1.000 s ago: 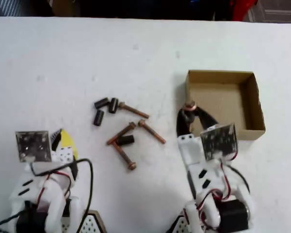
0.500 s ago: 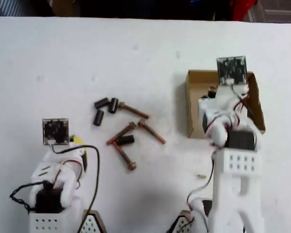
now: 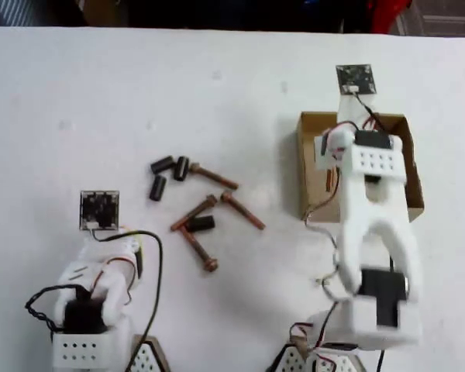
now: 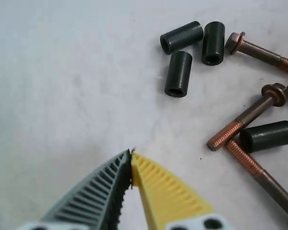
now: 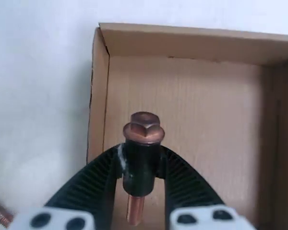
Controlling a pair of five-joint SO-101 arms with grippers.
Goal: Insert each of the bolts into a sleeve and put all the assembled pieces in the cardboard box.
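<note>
My right gripper (image 5: 140, 151) is shut on a black sleeve (image 5: 140, 163) with a copper bolt (image 5: 143, 126) through it. It holds this assembled piece above the floor of the cardboard box (image 5: 100, 91). From above, the right arm (image 3: 370, 194) stretches over the box (image 3: 307, 155). Several loose bolts (image 3: 242, 210) and black sleeves (image 3: 157, 187) lie at the table's middle. My left gripper (image 4: 131, 155) is shut and holds nothing. Its tip hangs over bare table a short way from three sleeves (image 4: 178, 74) and the bolts (image 4: 245, 116).
The white table (image 3: 217, 85) stretches wide behind and left of the parts. The left arm (image 3: 89, 298) stands near the front edge. A wire loops beside it (image 3: 156, 263).
The right arm has swung from the box's near-left corner to over the box, carrying the assembled piece. The left arm has shifted a little to the right.
</note>
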